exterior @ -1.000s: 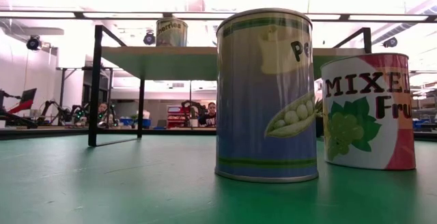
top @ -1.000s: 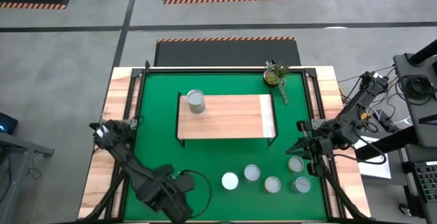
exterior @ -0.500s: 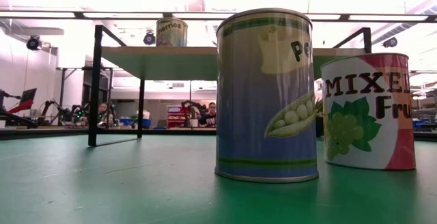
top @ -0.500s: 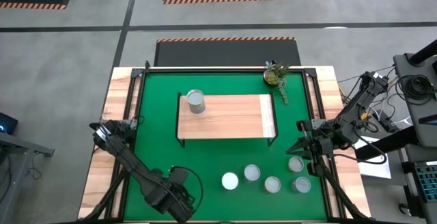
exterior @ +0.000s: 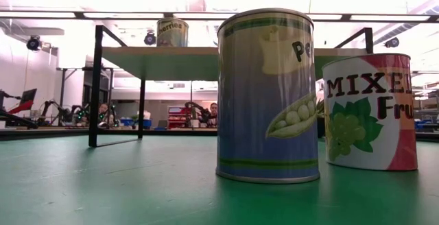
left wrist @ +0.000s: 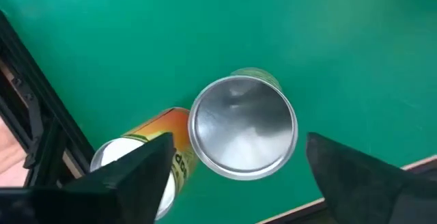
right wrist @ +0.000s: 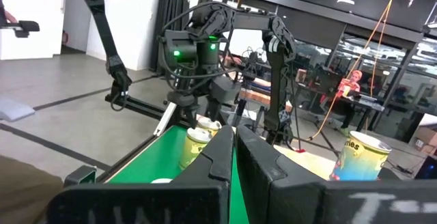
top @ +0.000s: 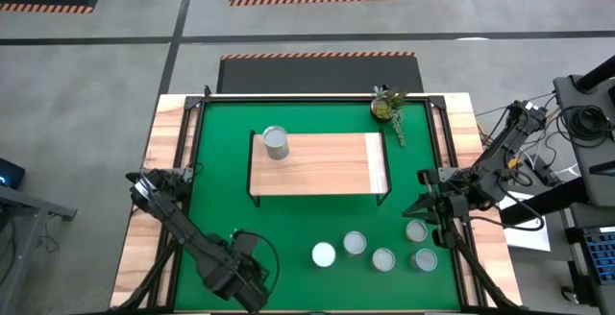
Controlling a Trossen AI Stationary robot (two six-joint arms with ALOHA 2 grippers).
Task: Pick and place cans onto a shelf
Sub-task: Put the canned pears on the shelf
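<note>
Can on shelf: one can (top: 276,142) stands upright on the shelf's far left corner; in the low view it shows above the shelf top with a yellow-green label (exterior: 172,32).
Shelf: the shelf (top: 327,163), light wood top on a thin black frame, sits in the middle of the green mat (top: 216,200), towards the far side.
Cans on mat: four silver-topped cans stand upright near the front right of the mat, well apart from the shelf: one (top: 323,254), one (top: 355,243), one (top: 383,258) and one (top: 424,259). A fifth (top: 416,230) stands just below the right pincer.
Low view cans: a peas can (exterior: 267,95) stands close to the camera, with a mixed fruit can (exterior: 370,112) just beside it.
Left pincer: the left pincer (left wrist: 232,166) is at the front left corner of the mat, its fingers spread wide on either side of an upright silver-topped can (left wrist: 244,128) and not touching it. A second can with an orange-yellow label (left wrist: 147,152) stands upright beside that can, partly behind one finger (left wrist: 133,176).
Right pincer: the right pincer (top: 428,205) hangs at the right edge of the mat; in its wrist view the two fingers (right wrist: 222,156) meet with only a thin slit between them and hold nothing.
Plant: a small green potted plant (top: 386,107) stands at the far right corner of the mat.
Counter: the counter's pale wooden border (top: 163,152) frames the mat.
</note>
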